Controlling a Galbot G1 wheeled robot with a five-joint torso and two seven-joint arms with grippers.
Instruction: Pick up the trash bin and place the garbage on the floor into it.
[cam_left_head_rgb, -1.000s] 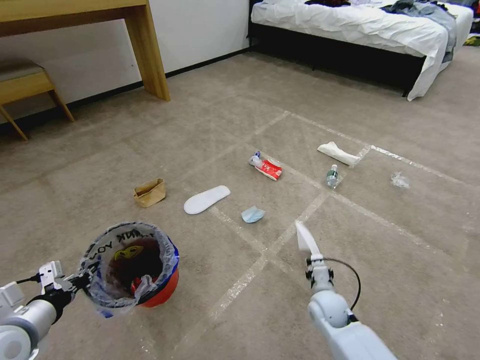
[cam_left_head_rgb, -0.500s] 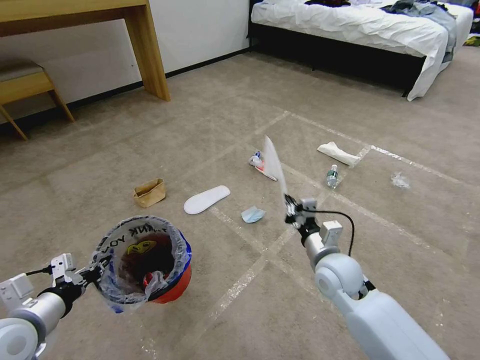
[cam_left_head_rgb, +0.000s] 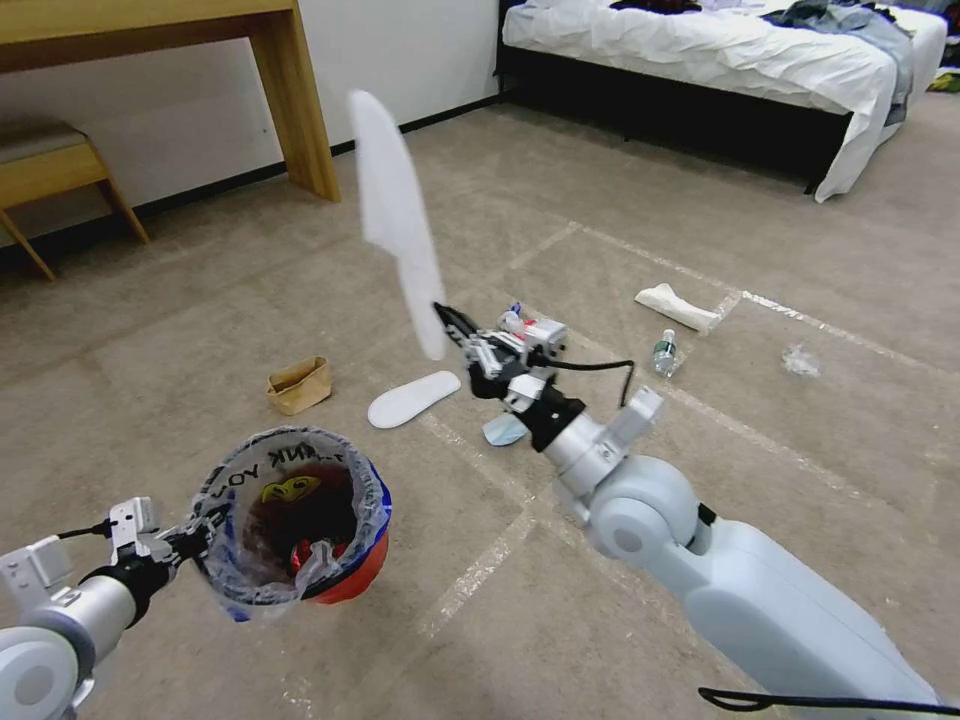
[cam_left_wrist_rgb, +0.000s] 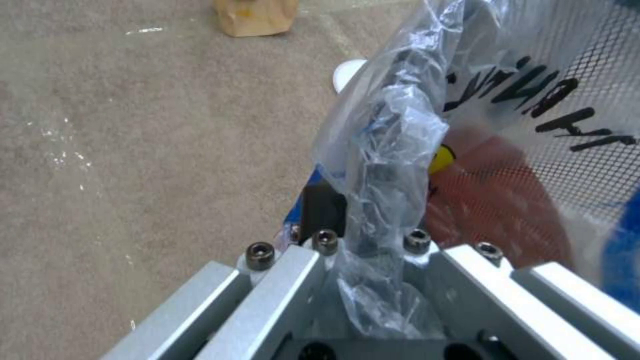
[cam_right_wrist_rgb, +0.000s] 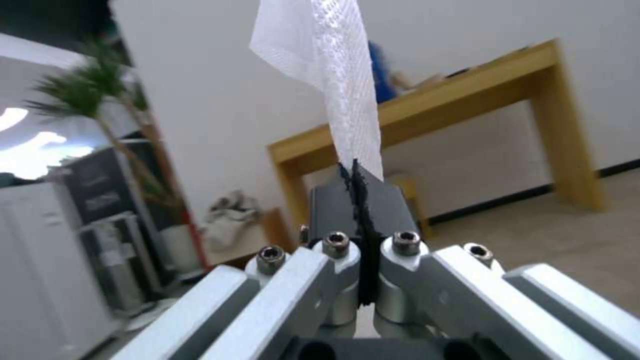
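The red trash bin (cam_left_head_rgb: 340, 580), lined with a clear lettered bag (cam_left_wrist_rgb: 533, 100), hangs off the floor (cam_left_head_rgb: 780, 500) at the lower left. My left gripper (cam_left_head_rgb: 188, 540) is shut on its rim and bag (cam_left_wrist_rgb: 373, 200). My right gripper (cam_left_head_rgb: 447, 320) is shut on the end of a white slipper (cam_left_head_rgb: 392, 205), which stands upright in the air, up and right of the bin (cam_right_wrist_rgb: 357, 180). On the carpet lie another white slipper (cam_left_head_rgb: 413, 398), a brown paper bag (cam_left_head_rgb: 298, 385), a blue mask (cam_left_head_rgb: 500, 432) partly behind my arm, a white wad (cam_left_head_rgb: 678, 305), a small bottle (cam_left_head_rgb: 664, 352) and clear wrap (cam_left_head_rgb: 800, 360).
A wooden desk leg (cam_left_head_rgb: 295, 100) and a stool (cam_left_head_rgb: 50, 165) stand at the back left by the wall. A bed (cam_left_head_rgb: 720, 50) with white sheets fills the back right. Tape lines (cam_left_head_rgb: 480, 570) cross the carpet.
My right arm has swung up and to the left with the white slipper, from low on the right to high near the bin. The left arm has carried the bin slightly rightward.
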